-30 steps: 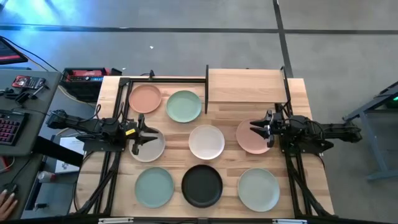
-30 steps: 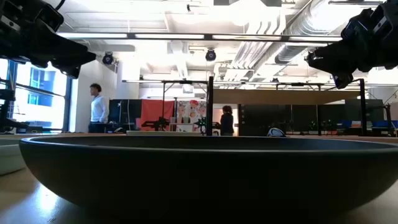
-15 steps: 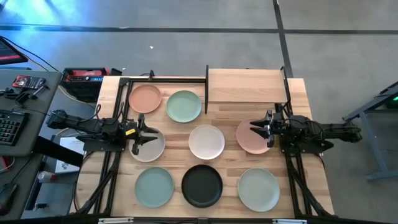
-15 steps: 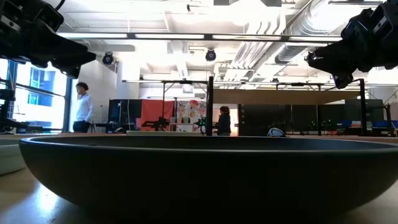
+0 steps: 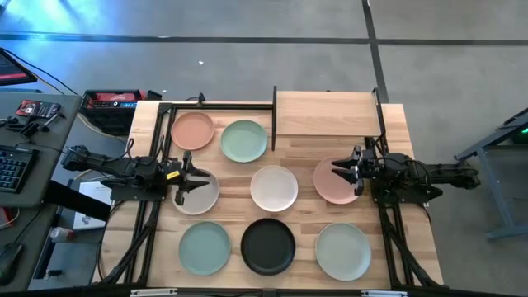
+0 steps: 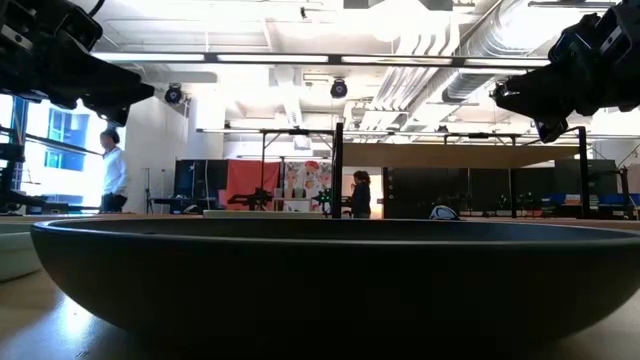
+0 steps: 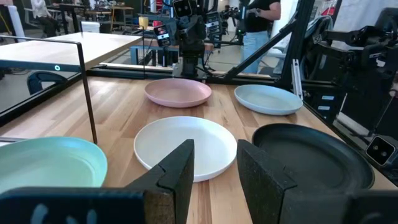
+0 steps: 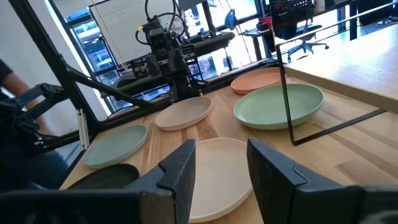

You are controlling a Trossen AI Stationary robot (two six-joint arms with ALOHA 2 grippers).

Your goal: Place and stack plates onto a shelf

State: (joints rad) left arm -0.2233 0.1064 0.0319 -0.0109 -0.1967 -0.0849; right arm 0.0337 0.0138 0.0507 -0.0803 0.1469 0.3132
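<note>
On table, eight plates [image 5: 274,188] flat, shelf [image 5: 327,114] crosswise

Two dark, jointed robot arms with black two-finger pincers

The left arm [image 5: 115,172] is black and segmented, with black cables along it and a small yellow marking by its wrist; its left pincer [image 5: 188,175] ends in thin black fingers. The right arm [image 5: 429,175] is the same matte black build, its right pincer [image 5: 340,171] equally dark. Close up, the fingers [image 7: 177,177] are broad, flat, matte black slabs with angular edges.
</note>
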